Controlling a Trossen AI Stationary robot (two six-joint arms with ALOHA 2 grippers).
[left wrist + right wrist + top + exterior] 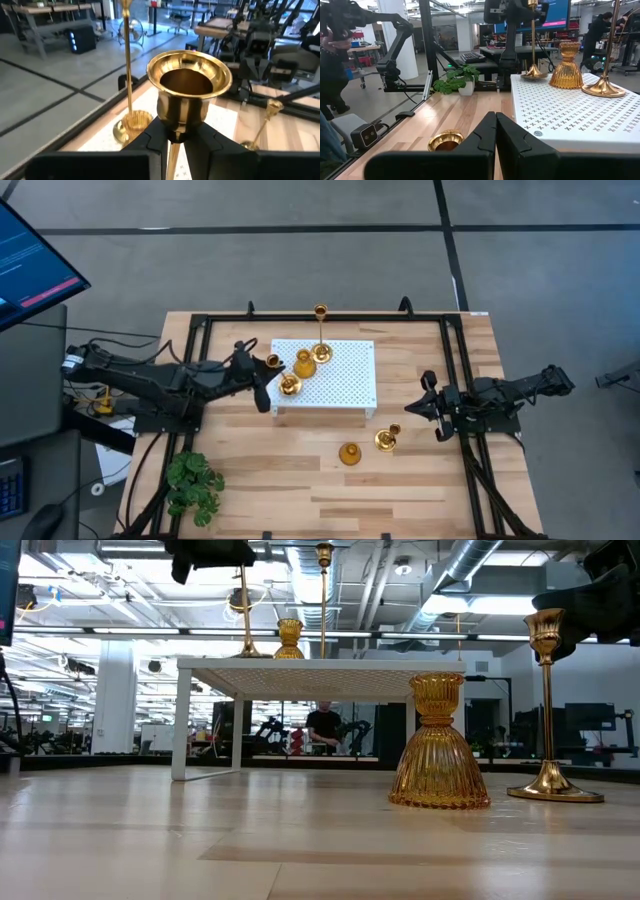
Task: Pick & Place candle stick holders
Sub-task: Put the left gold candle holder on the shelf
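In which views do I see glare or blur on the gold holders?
Left wrist view: the held holder's cup is near and sharp, with bright rim glare, and the left gripper is clamped on its stem. Low view: the ribbed holder is sharp and the room behind it soft. High view: the holders are too small to judge.

Grey floor [300,205] crossed by dark lines surrounds the wooden table [300,490]. A lit monitor [30,265] stands far left. Beyond the table, the room has a white pillar [115,695], exposed ceiling ducts [470,565] and strip lights. A person [323,728], perhaps seated, works at distant benches.
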